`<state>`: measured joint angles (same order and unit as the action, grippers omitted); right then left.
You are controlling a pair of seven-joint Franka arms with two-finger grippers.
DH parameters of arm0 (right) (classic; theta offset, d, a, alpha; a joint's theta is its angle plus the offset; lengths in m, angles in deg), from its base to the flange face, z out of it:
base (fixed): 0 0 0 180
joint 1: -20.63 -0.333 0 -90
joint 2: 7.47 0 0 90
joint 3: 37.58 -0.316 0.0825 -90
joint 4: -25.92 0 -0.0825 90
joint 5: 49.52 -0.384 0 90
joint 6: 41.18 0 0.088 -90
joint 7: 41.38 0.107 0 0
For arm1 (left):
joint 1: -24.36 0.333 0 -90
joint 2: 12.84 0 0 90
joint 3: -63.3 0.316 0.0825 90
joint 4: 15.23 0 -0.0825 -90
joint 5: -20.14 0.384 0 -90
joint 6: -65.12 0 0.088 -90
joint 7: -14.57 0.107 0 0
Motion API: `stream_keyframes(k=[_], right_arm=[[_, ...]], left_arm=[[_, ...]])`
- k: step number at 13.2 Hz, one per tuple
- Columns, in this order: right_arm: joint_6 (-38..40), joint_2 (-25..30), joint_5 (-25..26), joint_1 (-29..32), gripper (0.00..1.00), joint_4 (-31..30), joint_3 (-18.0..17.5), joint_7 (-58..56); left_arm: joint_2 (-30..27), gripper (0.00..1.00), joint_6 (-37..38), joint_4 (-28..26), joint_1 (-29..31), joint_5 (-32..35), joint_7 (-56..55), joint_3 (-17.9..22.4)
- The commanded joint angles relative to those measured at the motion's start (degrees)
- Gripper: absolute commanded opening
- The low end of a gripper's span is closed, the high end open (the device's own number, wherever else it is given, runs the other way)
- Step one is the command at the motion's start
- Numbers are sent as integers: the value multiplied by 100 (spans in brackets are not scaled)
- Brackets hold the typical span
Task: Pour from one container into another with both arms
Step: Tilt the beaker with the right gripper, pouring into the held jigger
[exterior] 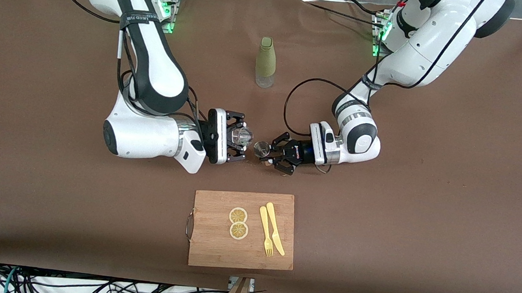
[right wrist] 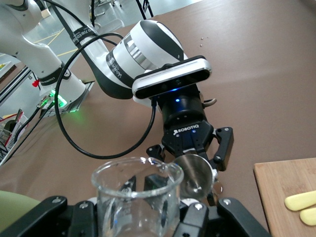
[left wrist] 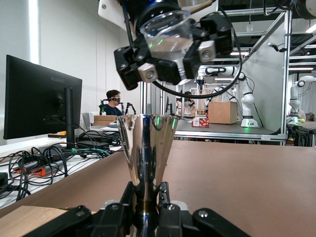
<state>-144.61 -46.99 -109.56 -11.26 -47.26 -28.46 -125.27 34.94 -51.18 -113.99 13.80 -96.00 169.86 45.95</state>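
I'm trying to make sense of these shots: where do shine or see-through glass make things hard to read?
Left wrist view: the jigger mirrors the room in streaks. Right wrist view: the tumbler is clear, so the gripper shows through it. Front view: even light, soft shadows, and the tumbler almost vanishes against the right gripper.

I read "ROBOTIQ" in white on the black body of the left gripper [right wrist: 195, 170], and "HUAWEI" faintly on the back of the monitor [left wrist: 42, 101].
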Motion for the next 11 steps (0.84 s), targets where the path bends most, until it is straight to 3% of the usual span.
stream_keyframes(k=[1, 11], right_arm=[[-81, 164, 326, -178, 0, -20, 20, 172], [-99, 296, 881, -362, 0, -20, 20, 444]], left_arm=[[82, 0, 82, 94, 72, -216, 177, -136], [135, 0, 389, 67, 125, -225, 37, -154]])
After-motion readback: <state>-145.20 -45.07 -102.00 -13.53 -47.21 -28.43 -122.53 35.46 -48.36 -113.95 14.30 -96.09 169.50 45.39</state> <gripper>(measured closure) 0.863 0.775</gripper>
